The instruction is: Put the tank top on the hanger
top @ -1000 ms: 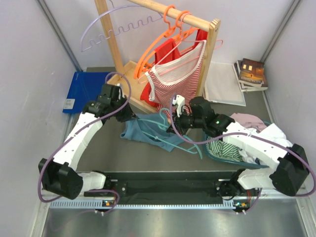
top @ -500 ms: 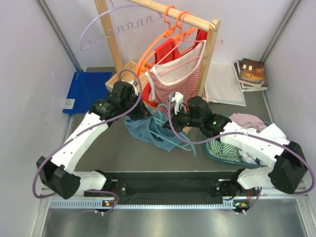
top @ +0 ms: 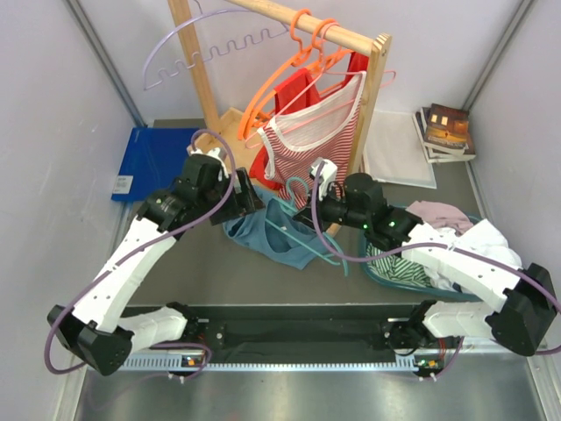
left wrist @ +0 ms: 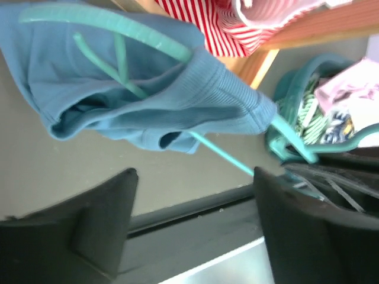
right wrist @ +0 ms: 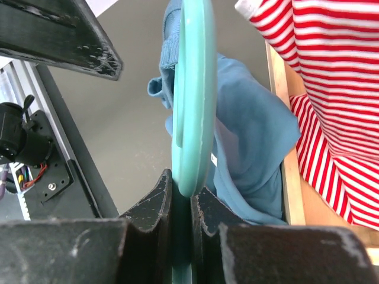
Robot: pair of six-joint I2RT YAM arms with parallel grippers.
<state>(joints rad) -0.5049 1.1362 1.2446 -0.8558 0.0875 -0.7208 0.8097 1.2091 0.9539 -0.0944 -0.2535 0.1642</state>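
Observation:
The dusty blue tank top (top: 277, 237) hangs bunched over one arm of the thin teal hanger (top: 333, 257), just above the table in front of the rack. My right gripper (top: 314, 210) is shut on the hanger (right wrist: 192, 89) near its hook, the plastic pinched between the fingers (right wrist: 182, 183). My left gripper (top: 248, 200) stands open just left of the top, holding nothing. In the left wrist view the tank top (left wrist: 148, 94) is draped on the hanger (left wrist: 118, 29), apart from the wide-open gripper (left wrist: 194, 173). Blue fabric (right wrist: 249, 136) hangs behind the hanger.
A wooden rack (top: 377, 96) behind carries orange hangers (top: 289, 74), a lilac hanger (top: 175, 53), a red-and-white striped top (top: 311, 145) and a red one. A teal basket (top: 386, 267) of clothes sits right. A blue folder (top: 149, 162) lies left, books (top: 445, 132) back right.
My left gripper carried the tank top to the right onto the hanger, then let go and opened. The right gripper lifted the hanger slightly and stays shut on it.

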